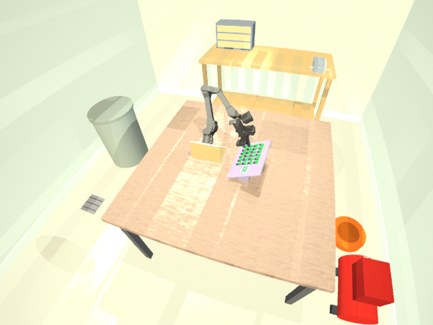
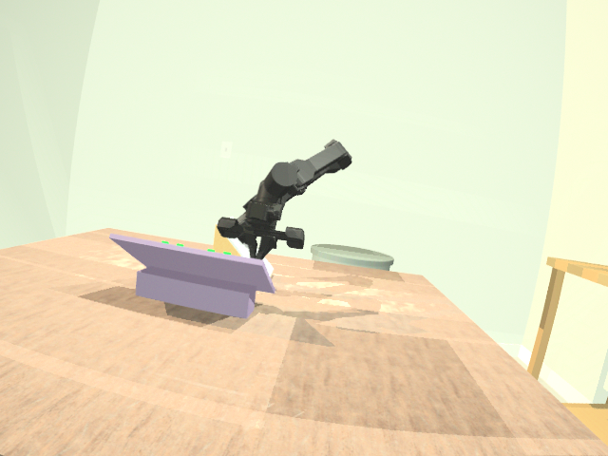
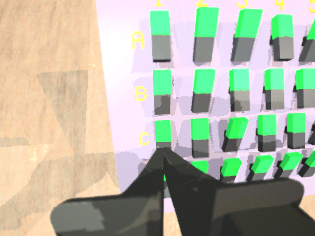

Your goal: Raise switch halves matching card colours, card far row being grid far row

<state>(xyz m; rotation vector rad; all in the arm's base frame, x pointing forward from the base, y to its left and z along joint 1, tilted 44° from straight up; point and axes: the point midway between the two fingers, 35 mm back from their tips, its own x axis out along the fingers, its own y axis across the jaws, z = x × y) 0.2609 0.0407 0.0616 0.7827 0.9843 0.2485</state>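
The tilted lilac panel (image 1: 233, 172) (image 2: 206, 263) (image 3: 117, 74) carries rows of green and dark grey rocker switches. Rows A, B and C are lettered in the wrist view, with another row below them. The small card (image 1: 244, 169) lies on the panel beside the grid; its squares are too small to read. My gripper (image 1: 248, 144) (image 2: 256, 256) (image 3: 161, 152) is shut and empty, its tips low over the near-left part of the grid. In the wrist view the tips overlap the near end of switch C1 (image 3: 162, 130) and mostly hide the switch below it. Contact cannot be told.
A yellow upright board (image 1: 208, 152) (image 2: 224, 241) stands on the wooden table (image 1: 279, 217) (image 2: 368, 383) near the arm's base. A grey bin (image 1: 122, 136) (image 2: 351, 256) stands beyond the table edge. A workbench (image 1: 279, 61) stands behind the arm.
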